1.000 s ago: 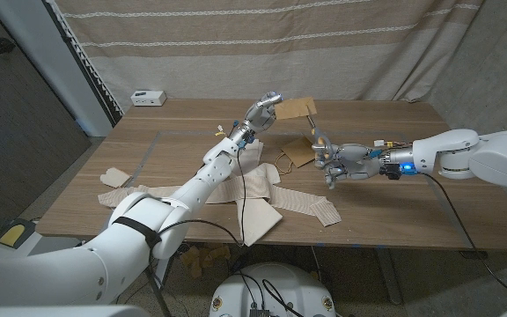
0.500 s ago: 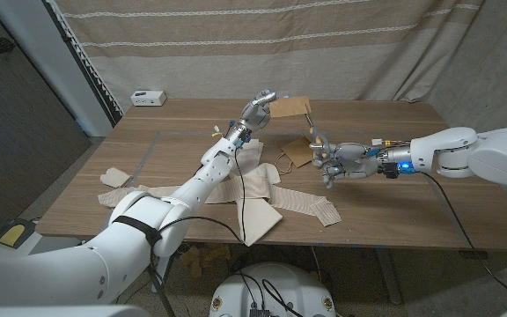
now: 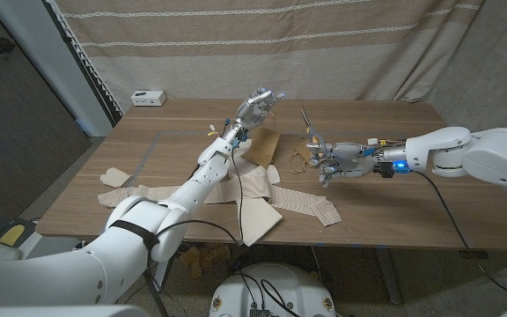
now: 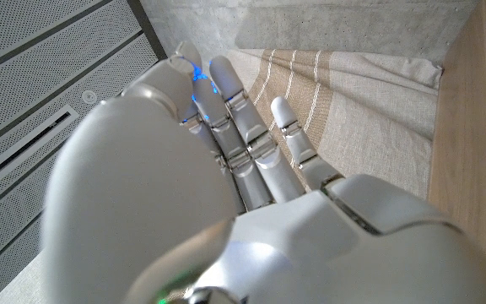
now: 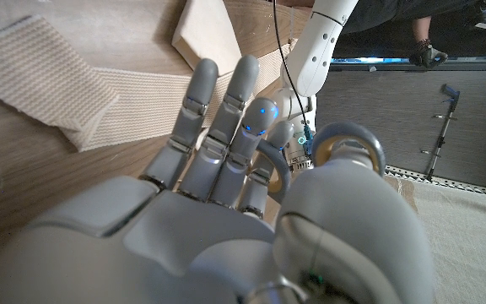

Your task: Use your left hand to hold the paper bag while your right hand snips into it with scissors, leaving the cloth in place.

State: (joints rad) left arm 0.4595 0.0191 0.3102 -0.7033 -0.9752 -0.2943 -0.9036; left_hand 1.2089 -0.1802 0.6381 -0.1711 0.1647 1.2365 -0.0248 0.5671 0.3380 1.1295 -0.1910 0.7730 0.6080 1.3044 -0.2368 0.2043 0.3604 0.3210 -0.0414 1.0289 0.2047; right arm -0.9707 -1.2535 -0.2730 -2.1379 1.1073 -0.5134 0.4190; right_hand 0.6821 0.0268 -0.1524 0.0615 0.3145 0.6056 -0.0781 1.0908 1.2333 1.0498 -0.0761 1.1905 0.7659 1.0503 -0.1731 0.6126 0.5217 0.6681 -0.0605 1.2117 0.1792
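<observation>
Head view: one paper bag (image 3: pixel 265 143) lies on the table atop one cloth (image 3: pixel 253 189), between the raised left hand (image 3: pixel 255 106), fingers spread and holding nothing, and the nearer right hand (image 3: pixel 333 161) just to its right, gripping one pair of scissors (image 3: pixel 309 129), blades pointing up and far.

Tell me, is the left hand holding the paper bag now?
No. The left hand is raised with fingers spread, and the paper bag lies on the table below it.
</observation>
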